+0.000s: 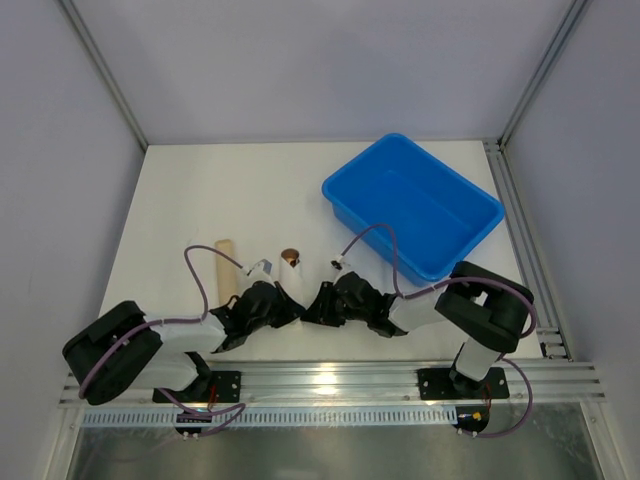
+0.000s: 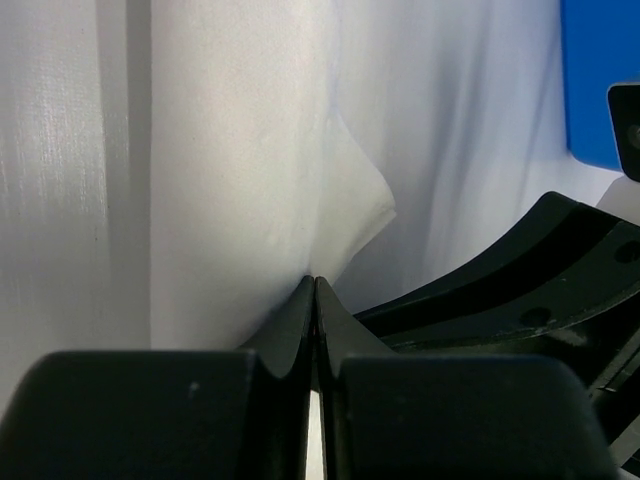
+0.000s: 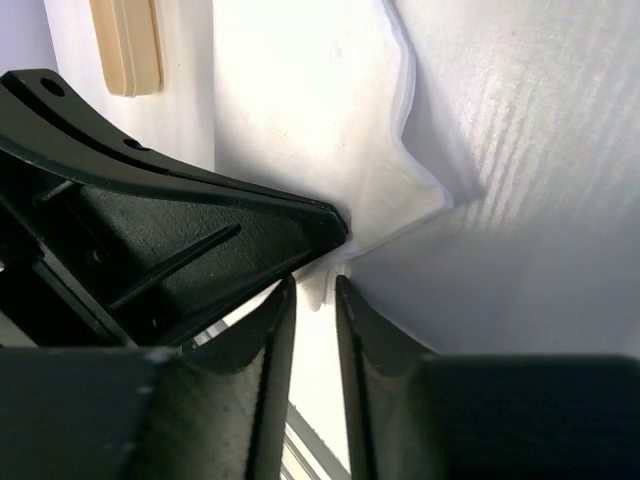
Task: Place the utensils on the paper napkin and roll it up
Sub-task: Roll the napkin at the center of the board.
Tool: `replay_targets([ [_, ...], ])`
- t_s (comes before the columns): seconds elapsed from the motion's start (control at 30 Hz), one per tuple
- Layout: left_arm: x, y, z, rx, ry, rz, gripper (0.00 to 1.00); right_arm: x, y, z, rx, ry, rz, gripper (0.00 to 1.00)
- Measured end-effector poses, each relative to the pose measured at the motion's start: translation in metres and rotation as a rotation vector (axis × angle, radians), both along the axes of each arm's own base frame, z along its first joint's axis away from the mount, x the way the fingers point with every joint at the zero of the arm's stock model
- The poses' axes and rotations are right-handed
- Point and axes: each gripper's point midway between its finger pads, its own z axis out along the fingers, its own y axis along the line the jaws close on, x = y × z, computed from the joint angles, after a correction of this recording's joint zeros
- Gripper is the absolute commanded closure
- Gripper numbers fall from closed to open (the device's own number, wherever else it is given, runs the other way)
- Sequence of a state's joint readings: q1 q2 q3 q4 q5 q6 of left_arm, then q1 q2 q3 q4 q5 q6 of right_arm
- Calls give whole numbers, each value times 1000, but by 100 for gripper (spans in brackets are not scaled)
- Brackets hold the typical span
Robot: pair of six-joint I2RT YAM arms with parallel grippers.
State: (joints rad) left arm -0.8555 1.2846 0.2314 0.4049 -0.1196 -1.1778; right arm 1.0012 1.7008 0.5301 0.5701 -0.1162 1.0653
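A: Fig. 1, near edge: what are the 2 claws doing?

B: The left claw is clenched on the near edge of the napkin. The right claw, just beside it on the right, has its jaws narrowly parted around that same edge.

A: And farther off?

B: The napkin's long axis runs near to far. 1 spoon shows its bowl at the far end. Both arms are equally near, and the fork is hidden.
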Motion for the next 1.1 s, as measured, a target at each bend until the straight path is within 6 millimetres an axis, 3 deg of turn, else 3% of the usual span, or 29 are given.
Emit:
replay_targets([
  [0.17, -4, 3, 2, 12, 0, -11, 100, 10, -17, 4, -22, -45, -39, 70],
  [0.33, -8, 6, 4, 19, 0, -16, 100, 28, -40, 2, -128, -125, -34, 94],
  [0.63, -9, 8, 2, 32, 4, -21, 100, 49, -10, 34, -125, -241, 65, 96],
  [0.73, -8, 7, 1, 34, 2, -23, 100, 52, -6, 29, -140, -238, 77, 96],
  [0.93, -8, 7, 1, 35, 1, -25, 100, 46, -12, 0, -204, -183, 96, 96],
  [1.1, -7, 7, 1, 46, 1, -30, 100, 49, -11, -1, -193, -176, 89, 96],
])
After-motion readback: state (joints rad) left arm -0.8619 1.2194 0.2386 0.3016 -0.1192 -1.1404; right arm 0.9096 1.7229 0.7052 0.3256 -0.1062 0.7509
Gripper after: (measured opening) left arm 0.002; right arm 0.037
